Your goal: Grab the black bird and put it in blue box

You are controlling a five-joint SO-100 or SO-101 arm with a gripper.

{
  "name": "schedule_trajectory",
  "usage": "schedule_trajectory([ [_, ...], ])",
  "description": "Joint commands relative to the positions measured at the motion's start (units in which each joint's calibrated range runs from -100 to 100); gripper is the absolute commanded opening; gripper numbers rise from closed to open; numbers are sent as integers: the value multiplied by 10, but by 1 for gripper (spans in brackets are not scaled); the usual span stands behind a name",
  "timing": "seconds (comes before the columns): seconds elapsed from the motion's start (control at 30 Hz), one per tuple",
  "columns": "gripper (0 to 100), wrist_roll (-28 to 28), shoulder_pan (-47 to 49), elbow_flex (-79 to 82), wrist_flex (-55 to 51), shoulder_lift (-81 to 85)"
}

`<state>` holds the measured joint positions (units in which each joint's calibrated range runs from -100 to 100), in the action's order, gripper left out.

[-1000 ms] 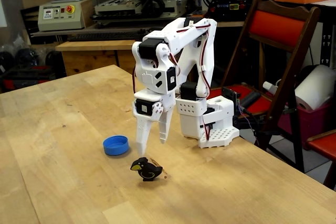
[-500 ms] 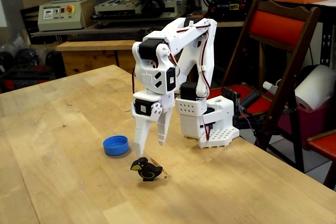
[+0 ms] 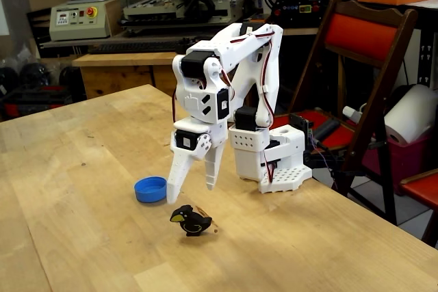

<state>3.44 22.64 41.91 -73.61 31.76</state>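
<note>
Black bird (image 3: 190, 221), a small toy figure with a yellow beak, stands upright on the wooden surface (image 3: 75, 189), its beak turned toward the left of the fixed view and a thin brownish piece showing at its tail end and under its body. It rests free on the wood, with nothing touching it.

Just behind and to the left of the bird lies the blue box (image 3: 150, 189), a shallow round dish with a low rim, open side up. Bird and dish are near each other but apart, with bare wood between them.

The white arm rises from its base (image 3: 274, 162) at the right rear of the surface, folds over at the top and points its gripper (image 3: 191, 193) straight down. The jaws are spread apart, released, holding nothing: the longer left finger slants down so that its tip sits beside the right edge of the blue dish in this view, and the shorter right finger ends higher, above and behind the bird. Both tips hang above the wood, and the bird sits lower in the picture than the gap between them, nearer the camera. Whether the left finger touches the dish rim cannot be told from this angle.

Behind the surface stand a folding chair with a red seat and back (image 3: 363, 39), a roll of white paper (image 3: 410, 111), and a workbench with machines, among them a grey control box with a red button (image 3: 81, 17).
</note>
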Motion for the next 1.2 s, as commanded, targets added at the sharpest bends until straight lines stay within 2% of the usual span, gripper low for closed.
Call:
schedule_trajectory([
  [0.0,42,-3,-1,-1,33,10],
  [0.47,42,-3,-6,-2,52,-58],
  [1.17,42,-3,-9,20,51,-65],
])
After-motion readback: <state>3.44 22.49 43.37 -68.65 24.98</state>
